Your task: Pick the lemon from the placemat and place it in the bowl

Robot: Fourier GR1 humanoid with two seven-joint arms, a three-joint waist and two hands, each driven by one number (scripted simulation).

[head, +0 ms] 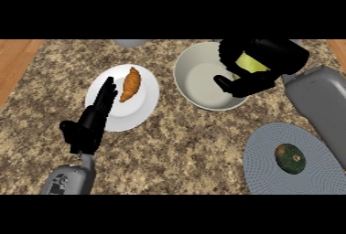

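Black fingers of the right hand curl round the yellow lemon, holding it over the right rim of the white bowl. Below it on the speckled counter lies the grey placemat with a dark green fruit. Left hand rests open, fingers straight over a white plate bearing a croissant.

lemon: yellow, held over bowl rim | bowl: white | placemat: grey, round
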